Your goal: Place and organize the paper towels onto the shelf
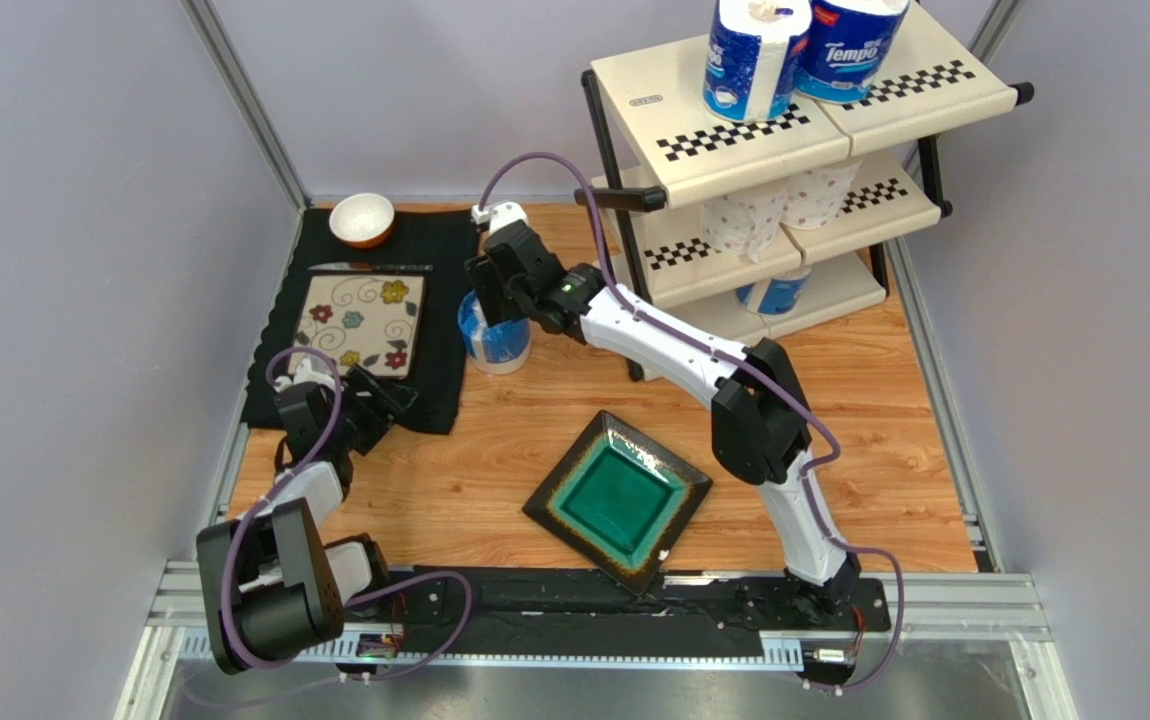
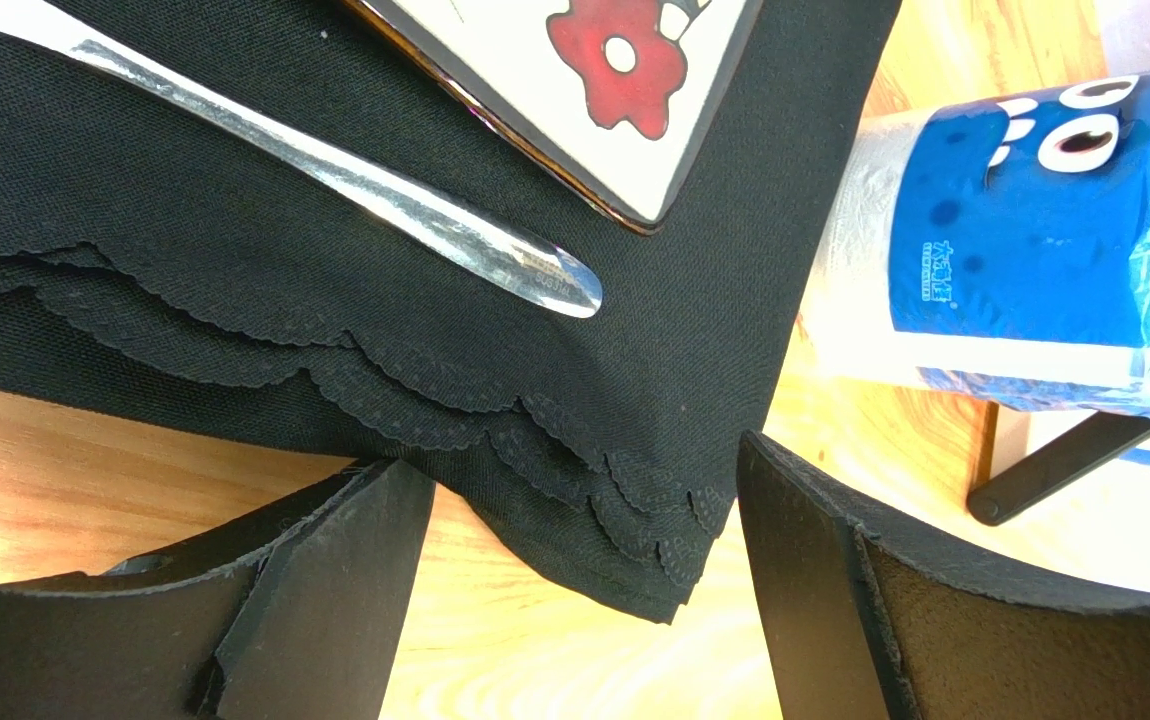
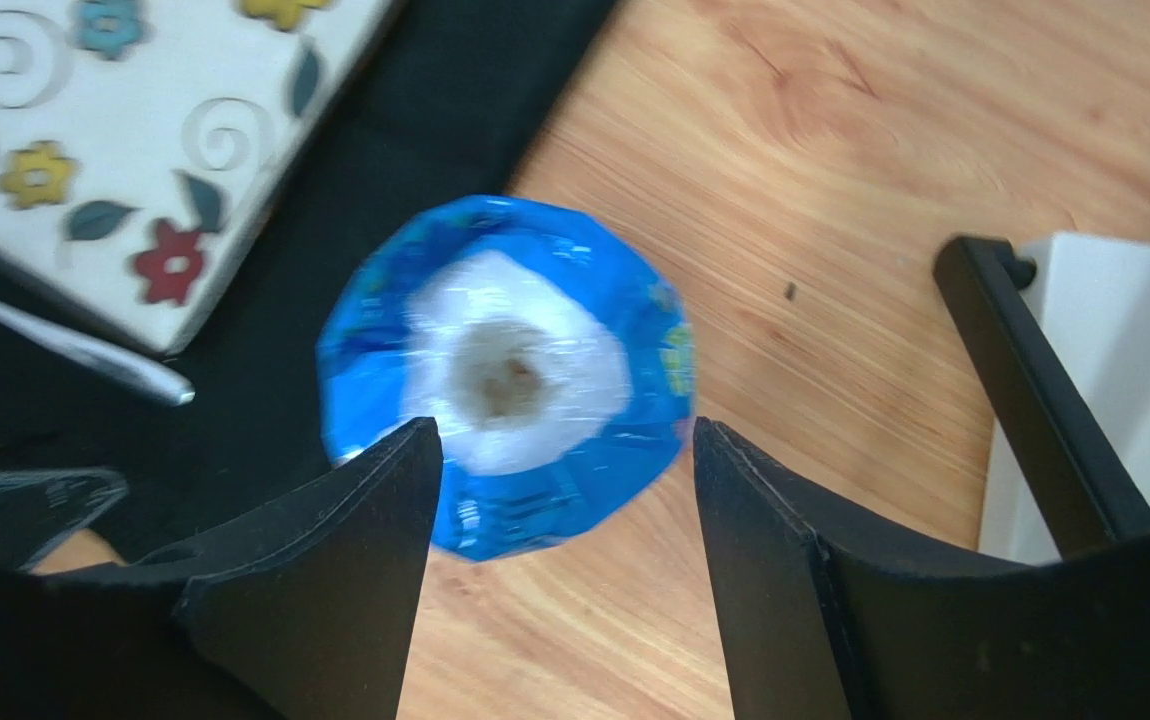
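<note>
1. Upright on the tabletop (image 1: 867,435), just beside the right edge of the black placemat (image 1: 439,300): one blue-wrapped paper towel roll (image 3: 506,375).
2. Directly above it, the right gripper (image 3: 562,435), jaws spread, gripping nothing.
3. At the back right corner, the shelf (image 1: 656,83): two Tempo rolls (image 1: 754,57) on top, dotted white rolls (image 1: 777,210) on the middle tier, a blue roll (image 1: 774,290) at the bottom.
4. At the placemat's front edge, the left gripper (image 2: 578,458), open and empty.
5. On the placemat: floral plate (image 1: 363,318), knife (image 2: 386,195), white bowl (image 1: 362,219). Toward the front edge, a green square plate (image 1: 616,498).
</note>
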`<state>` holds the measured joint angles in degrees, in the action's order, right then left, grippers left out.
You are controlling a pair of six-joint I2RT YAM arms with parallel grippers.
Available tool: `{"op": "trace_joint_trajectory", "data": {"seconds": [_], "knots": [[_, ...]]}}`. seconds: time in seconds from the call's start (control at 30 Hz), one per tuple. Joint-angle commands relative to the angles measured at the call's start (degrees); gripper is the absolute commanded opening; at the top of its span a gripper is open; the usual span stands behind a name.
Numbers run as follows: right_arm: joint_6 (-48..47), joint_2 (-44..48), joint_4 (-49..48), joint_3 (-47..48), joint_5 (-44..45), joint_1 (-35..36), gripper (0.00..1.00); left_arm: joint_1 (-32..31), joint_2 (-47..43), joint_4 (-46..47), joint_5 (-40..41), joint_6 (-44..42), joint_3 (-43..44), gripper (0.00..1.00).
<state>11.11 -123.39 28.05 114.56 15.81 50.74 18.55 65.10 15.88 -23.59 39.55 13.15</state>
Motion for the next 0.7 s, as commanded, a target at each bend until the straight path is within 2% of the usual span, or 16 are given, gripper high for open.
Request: {"op": "trace_joint_trajectory", "data": {"seconds": [0.0,0.33,0.5,0.67], "knots": [[3.6,-1.3,0.9,2.9,-2.2,-2.7,0.66,0.4,1.7,-6.1,-0.4,0.2,-2.2,0.84],[3.2,-3.3,0.5,2.8,-3.8,-4.9,0.66,0.7,1.8,-6.0,-0.4,0.3,-2.2,0.84],[2.4,-3.4,-1.2,1.9,-8.4,-4.8,0.66,0.9,2.0,-5.9,-0.4,0.3,-2.2,0.84],[2.6,-4.9,-0.9,3.1,-9.0,-4.9,0.66,0.9,2.0,-5.9,-0.4,0.2,-2.2,0.84]]}}
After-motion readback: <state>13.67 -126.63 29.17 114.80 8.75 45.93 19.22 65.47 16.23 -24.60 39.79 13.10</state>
